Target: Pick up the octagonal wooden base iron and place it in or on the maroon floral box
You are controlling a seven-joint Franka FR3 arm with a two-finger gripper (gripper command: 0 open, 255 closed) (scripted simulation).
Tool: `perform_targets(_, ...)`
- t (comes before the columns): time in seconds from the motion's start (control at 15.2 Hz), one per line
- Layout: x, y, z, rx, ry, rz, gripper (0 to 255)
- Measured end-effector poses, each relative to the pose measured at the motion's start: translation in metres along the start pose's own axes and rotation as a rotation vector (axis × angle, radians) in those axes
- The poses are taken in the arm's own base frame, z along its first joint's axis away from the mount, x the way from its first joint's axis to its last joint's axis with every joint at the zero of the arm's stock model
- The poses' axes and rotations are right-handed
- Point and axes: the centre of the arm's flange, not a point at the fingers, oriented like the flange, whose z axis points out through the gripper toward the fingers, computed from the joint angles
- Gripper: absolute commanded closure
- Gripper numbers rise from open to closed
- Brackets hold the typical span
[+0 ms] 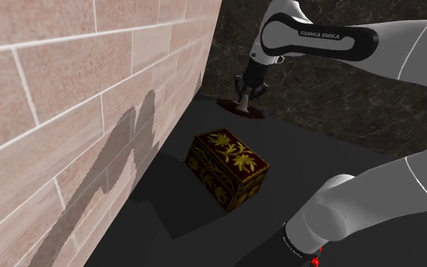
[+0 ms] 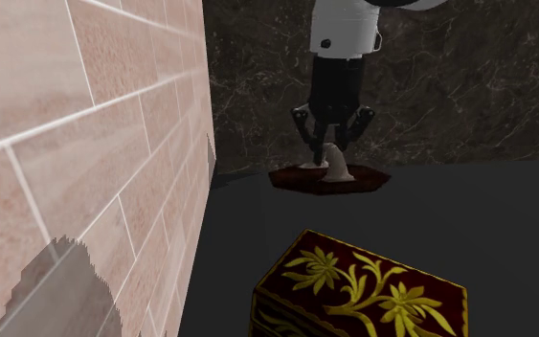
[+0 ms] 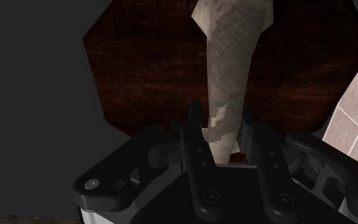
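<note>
Black fingers (image 3: 196, 146) of the gripper (image 3: 223, 121) are seen clasped narrowly on the pale handle (image 3: 231, 57) of the iron (image 2: 296, 179), its lower end being hidden between them. Beyond the maroon floral box (image 2: 363, 287), itself cropped, the octagonal base is placed.

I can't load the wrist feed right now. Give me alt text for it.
The gripper clasps the iron by its pale upright handle, above its dark octagonal wooden base on a dark surface. A pink tiled wall stands to the right of the base.
</note>
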Motion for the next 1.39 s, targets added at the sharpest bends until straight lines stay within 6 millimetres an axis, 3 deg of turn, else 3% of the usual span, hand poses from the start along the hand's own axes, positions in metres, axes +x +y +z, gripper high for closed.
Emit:
perform_targets(0.79, -0.157, 0.009, -0.012, 0.000, 0.001, 0.000, 255)
perform_targets(0.99, -0.170, 0.009, -0.007, -0.001, 0.001, 0.001, 255)
perform_targets(1.39, -0.174, 0.009, 0.025, -0.001, 0.001, 0.001, 255)
